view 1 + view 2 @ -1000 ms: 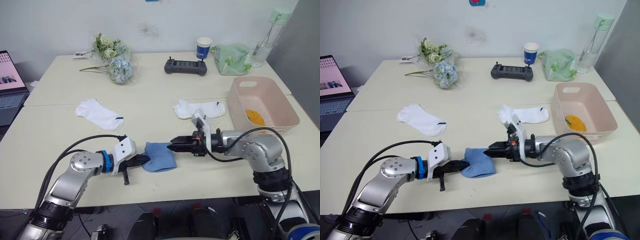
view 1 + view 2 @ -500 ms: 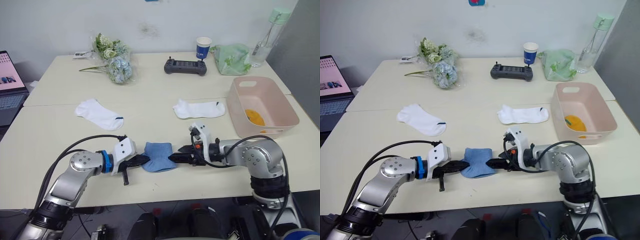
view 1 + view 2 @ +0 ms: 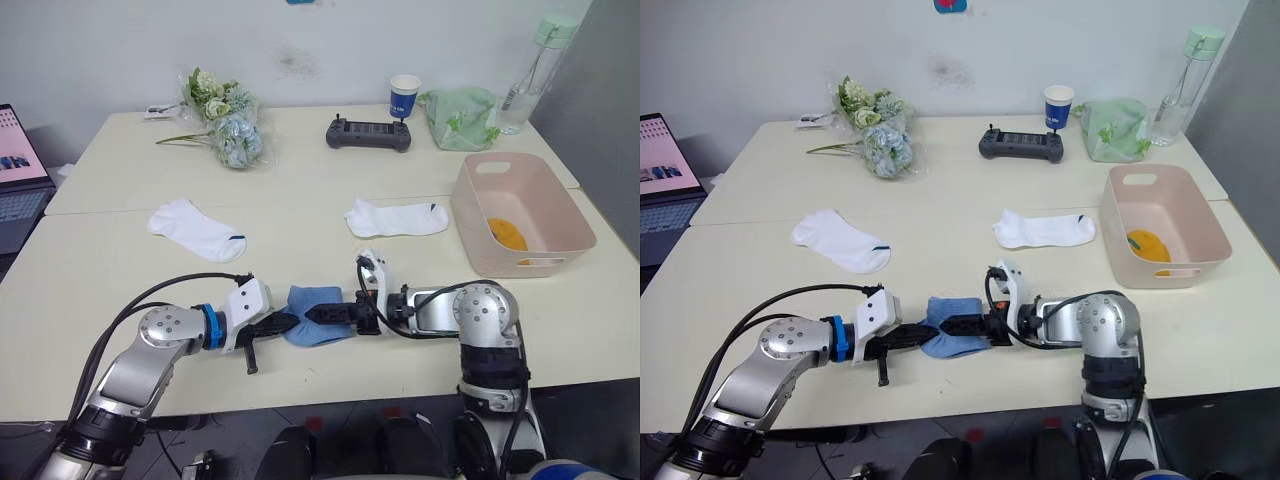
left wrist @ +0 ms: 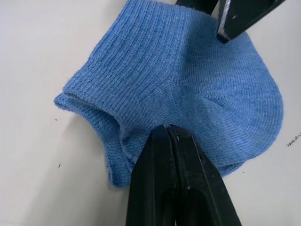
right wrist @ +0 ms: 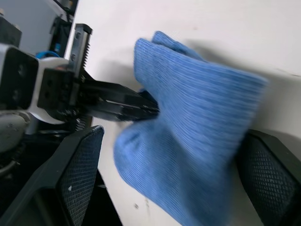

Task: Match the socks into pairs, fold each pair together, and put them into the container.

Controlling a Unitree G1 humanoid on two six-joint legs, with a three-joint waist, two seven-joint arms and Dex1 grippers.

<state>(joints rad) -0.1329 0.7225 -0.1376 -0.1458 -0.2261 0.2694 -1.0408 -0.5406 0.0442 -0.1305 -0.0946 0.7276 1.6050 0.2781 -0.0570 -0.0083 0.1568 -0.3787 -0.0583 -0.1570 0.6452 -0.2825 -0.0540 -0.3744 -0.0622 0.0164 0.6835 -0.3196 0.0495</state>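
blue socks (image 4: 188,89) pinched in left fingers (image 4: 174,179), between spread right fingers (image 5: 80,174)

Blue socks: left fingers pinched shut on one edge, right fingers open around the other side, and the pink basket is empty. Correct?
Not quite: the pink basket is not empty. The left eye view shows a mustard-orange bundle lying inside it. The rest holds: the left gripper is pinched shut on the blue socks, and the right gripper is open around their other side.

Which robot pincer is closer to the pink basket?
Right. The right pincer sits at the blue sock, on the pink basket's side; the left pincer is beyond the sock.
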